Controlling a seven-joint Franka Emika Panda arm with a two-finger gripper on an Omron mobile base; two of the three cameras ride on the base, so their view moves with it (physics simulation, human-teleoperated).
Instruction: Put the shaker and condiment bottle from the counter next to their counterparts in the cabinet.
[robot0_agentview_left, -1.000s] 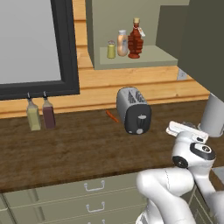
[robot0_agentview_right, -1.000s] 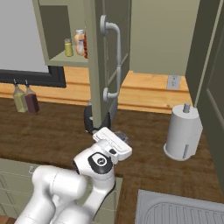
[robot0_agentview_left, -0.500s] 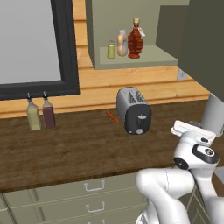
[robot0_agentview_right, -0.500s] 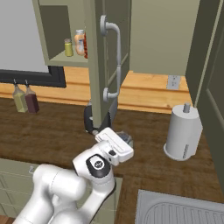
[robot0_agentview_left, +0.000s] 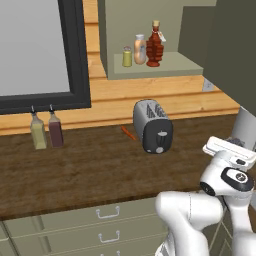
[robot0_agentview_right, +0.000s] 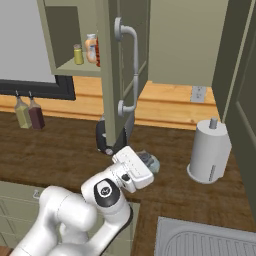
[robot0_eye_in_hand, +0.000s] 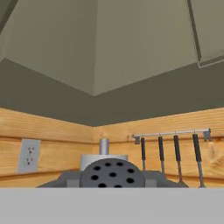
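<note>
I've got the shaker pinched in the gripper low over the counter, so lift w/ wrist level, clear the door edge, set by the yellow-green shaker in the cabinet.

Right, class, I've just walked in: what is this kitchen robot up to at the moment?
The white arm holds the small blue-grey shaker in its tool, low over the dark wood counter; the hand view looks across the shaker's perforated cap. The red condiment bottle already stands on the open cabinet shelf beside the orange bottle and yellow-green shaker. The held shaker has yet to go up there. A toaster and a paper towel roll sit on the counter.
</note>
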